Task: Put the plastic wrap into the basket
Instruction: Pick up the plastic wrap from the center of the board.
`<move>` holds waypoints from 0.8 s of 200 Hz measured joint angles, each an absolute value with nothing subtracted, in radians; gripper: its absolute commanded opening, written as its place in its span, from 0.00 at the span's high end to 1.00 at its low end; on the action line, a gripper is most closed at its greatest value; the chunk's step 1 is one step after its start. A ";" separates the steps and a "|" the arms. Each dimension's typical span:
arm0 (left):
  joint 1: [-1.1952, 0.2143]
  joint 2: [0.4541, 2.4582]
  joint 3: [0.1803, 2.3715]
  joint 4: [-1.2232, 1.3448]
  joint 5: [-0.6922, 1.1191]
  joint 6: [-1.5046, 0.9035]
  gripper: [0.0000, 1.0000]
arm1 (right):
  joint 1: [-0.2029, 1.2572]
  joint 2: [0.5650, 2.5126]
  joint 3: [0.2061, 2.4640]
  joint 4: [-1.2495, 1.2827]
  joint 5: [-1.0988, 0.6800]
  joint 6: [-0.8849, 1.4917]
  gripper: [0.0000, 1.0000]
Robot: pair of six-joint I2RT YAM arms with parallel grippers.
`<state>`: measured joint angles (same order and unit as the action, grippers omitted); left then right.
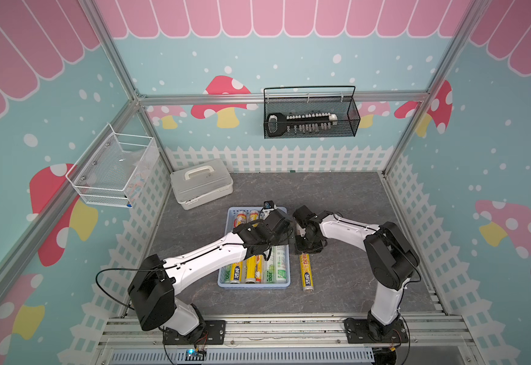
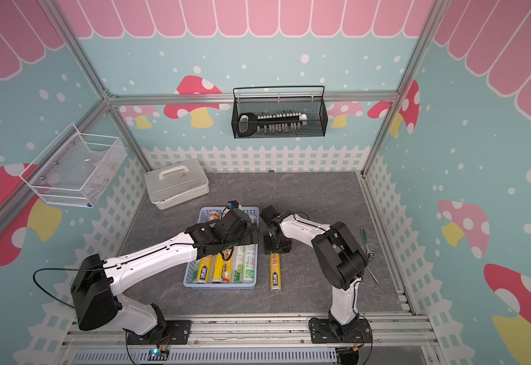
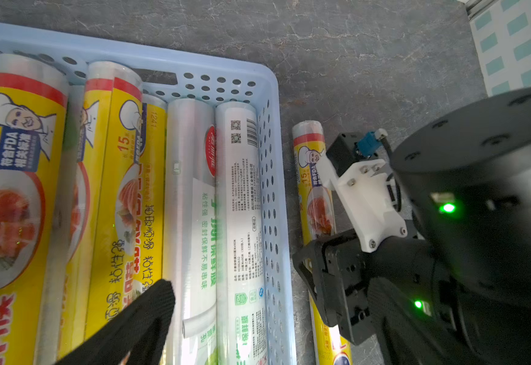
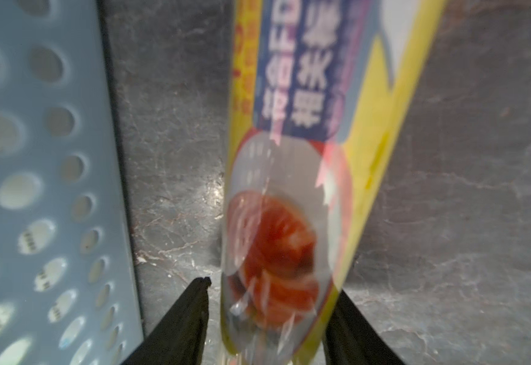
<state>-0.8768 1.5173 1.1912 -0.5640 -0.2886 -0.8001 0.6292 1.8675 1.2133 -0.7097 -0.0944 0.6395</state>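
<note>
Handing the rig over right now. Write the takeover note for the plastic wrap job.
Left gripper: open, empty, over the basket.
Right gripper: open, straddling the yellow roll on the table beside the basket; not clamped.
Done: the other visible rolls lie in the basket.
Left: close on that roll and lift it in.
</note>
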 measured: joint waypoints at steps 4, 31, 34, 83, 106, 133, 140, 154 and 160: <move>-0.877 1.517 1.191 -0.564 -0.289 -0.800 0.01 | 0.631 1.869 1.214 -0.712 -0.089 0.640 0.43; -0.877 1.507 1.187 -0.563 -0.308 -0.804 0.01 | 0.637 1.871 1.216 -0.715 -0.078 0.641 0.45; -0.877 1.504 1.185 -0.563 -0.313 -0.804 0.01 | 0.637 1.871 1.216 -0.715 -0.078 0.641 0.46; -0.877 1.482 1.178 -0.564 -0.345 -0.804 0.01 | 0.637 1.876 1.221 -0.721 -0.061 0.653 0.59; -0.877 1.482 1.178 -0.564 -0.346 -0.804 0.01 | 0.637 1.856 1.210 -0.725 -0.024 0.659 0.65; -0.877 1.482 1.179 -0.564 -0.348 -0.804 0.01 | 0.637 1.769 1.184 -0.741 0.033 0.668 0.67; -0.877 1.482 1.179 -0.564 -0.348 -0.804 0.01 | 0.637 1.736 1.180 -0.744 0.044 0.670 0.68; -0.877 1.482 1.179 -0.564 -0.348 -0.805 0.01 | 0.637 1.666 1.177 -0.742 0.064 0.676 0.68; -0.877 1.482 1.178 -0.564 -0.348 -0.805 0.01 | 0.637 1.631 1.172 -0.735 0.071 0.679 0.68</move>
